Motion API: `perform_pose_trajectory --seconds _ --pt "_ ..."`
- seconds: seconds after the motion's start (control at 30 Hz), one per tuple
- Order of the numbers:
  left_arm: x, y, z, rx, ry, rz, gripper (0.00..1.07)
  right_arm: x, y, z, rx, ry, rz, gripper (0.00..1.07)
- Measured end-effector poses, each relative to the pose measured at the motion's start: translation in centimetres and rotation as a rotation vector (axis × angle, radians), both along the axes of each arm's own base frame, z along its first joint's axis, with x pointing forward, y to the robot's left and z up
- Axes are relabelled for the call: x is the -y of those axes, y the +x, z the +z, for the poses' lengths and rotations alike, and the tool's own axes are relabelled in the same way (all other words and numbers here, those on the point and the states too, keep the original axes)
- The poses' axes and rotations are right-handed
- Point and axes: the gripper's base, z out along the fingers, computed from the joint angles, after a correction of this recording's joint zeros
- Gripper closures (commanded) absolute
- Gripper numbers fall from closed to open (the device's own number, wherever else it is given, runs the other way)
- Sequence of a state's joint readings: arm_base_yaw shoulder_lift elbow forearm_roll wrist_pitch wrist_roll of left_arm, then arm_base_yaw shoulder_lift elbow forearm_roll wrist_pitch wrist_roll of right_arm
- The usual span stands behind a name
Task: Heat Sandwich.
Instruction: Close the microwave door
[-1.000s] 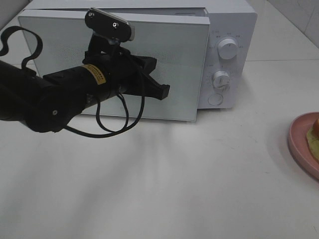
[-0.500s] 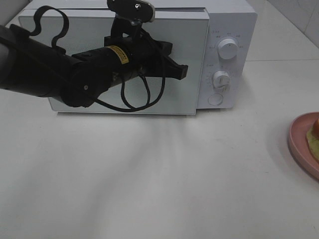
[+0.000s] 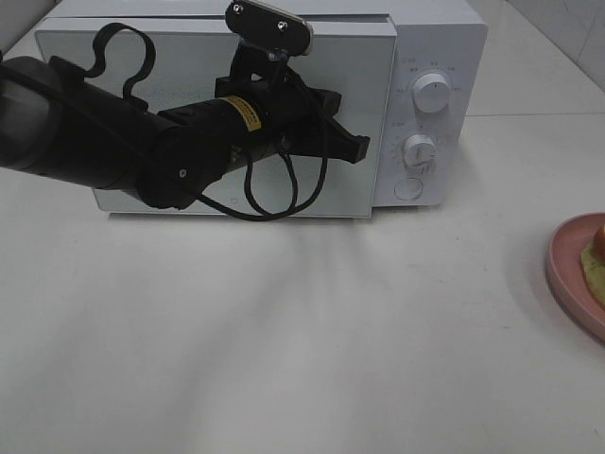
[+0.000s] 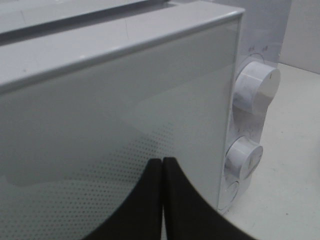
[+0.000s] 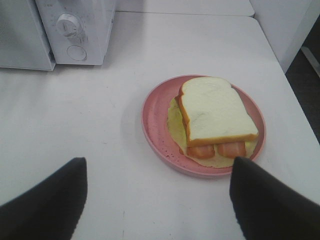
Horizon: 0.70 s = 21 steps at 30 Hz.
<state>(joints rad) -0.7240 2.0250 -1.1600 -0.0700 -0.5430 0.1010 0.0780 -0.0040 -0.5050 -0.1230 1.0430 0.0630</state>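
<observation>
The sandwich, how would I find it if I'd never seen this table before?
Start at the big white microwave at the back of the table, then look across the tabletop toward the right arm's side. There sits a round pink plate, and the sandwich lies on it. It is the only food around: thick white bread on top, with reddish and yellowish layers peeking out underneath.

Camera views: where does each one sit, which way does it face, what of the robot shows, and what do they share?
Exterior high: mounted high, looking down at the microwave front; left arm and its gripper before the door.
Left wrist: on the left arm, facing the microwave door close up; shut fingers show.
Right wrist: on the right arm, above the table, looking down at the sandwich on the pink plate; open fingers show.
Shared: all see the microwave's knobs.
</observation>
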Motion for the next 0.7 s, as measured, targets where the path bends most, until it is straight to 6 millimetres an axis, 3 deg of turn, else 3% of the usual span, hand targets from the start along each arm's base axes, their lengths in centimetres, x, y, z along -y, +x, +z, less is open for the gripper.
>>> perform_pose_trajectory --seconds 0.27,0.7 --pt "0.8 2.0 0.2 -0.021 -0.005 0.029 1.06 0.0 0.0 0.0 0.0 0.0 0.0 0.31" --pt "1.2 2.2 0.3 -0.031 0.021 0.016 1.06 0.0 0.0 0.0 0.0 0.0 0.0 0.31"
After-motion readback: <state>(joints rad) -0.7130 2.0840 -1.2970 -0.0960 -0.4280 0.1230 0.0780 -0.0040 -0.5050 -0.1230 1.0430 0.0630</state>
